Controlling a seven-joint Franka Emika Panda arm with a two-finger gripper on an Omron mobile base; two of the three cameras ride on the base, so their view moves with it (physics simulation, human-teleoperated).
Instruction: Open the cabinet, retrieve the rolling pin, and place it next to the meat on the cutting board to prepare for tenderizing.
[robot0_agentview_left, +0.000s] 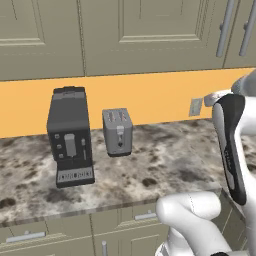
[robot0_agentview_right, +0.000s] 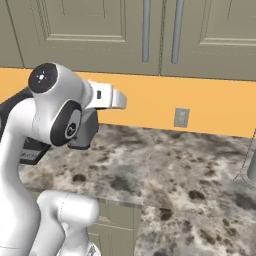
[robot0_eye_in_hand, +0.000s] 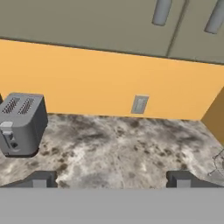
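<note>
The taupe cabinet (robot0_agentview_right: 100, 30) hangs over the counter, and its two doors meet between long grey bar handles (robot0_agentview_right: 146, 30). Both doors are shut. The same cabinet (robot0_eye_in_hand: 87, 22) runs along the top of the hand view, with the lower ends of its handles (robot0_eye_in_hand: 162, 11) showing. My gripper (robot0_eye_in_hand: 109, 181) is open, its fingertips (robot0_eye_in_hand: 40, 179) wide apart with nothing between them. It sits above the marbled counter, below the cabinet, and faces the orange wall. The rolling pin, the meat and the cutting board are out of view.
A grey toaster (robot0_agentview_left: 117, 131) and a black coffee machine (robot0_agentview_left: 70, 135) stand at the left of the stone counter (robot0_agentview_left: 165, 165). A wall outlet (robot0_eye_in_hand: 139, 104) sits straight ahead of the hand. A grey cylindrical object (robot0_agentview_right: 252, 170) stands at the far right. Drawer fronts (robot0_agentview_left: 30, 236) run below the counter edge.
</note>
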